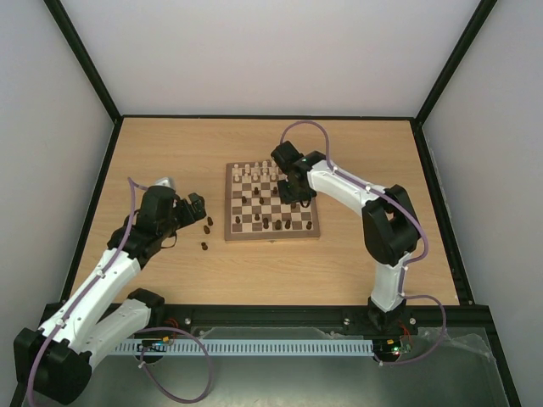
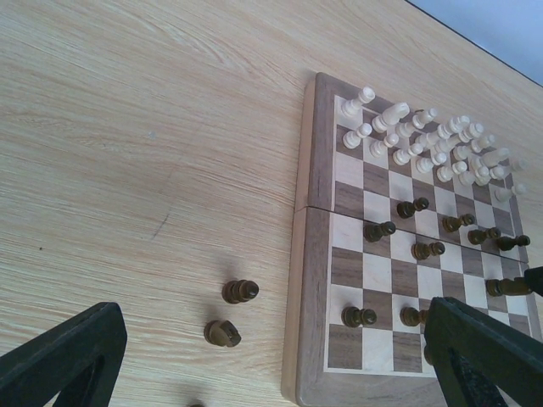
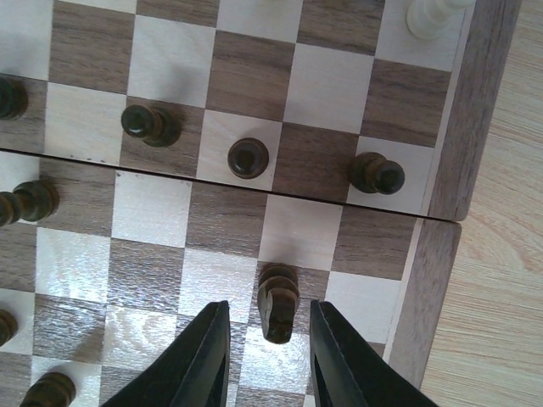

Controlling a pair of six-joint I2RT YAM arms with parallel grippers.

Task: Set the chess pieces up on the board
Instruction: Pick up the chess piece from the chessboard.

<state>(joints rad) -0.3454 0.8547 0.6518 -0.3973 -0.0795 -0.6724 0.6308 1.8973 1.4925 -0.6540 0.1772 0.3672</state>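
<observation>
Flat pale wooden tabletop [image 1: 170,153] with fine lines of grain. Fills the middle and meets plain white walls [image 1: 271,51] at the back and on both sides. Has a thin dark scratch [image 2: 161,225], seen in the left wrist view.

Thin black metal bars [image 1: 85,58]. Rise slanting from the two far corners.

Long black rail [image 1: 297,315]. Runs along the near edge.

Long white plastic strip with many small slots [image 1: 280,348]. Sits just in front of the rail.

Crinkly clear plastic sheet [image 1: 462,348]. Lies at the near right corner, over a smooth grey surface [image 1: 280,381].
</observation>
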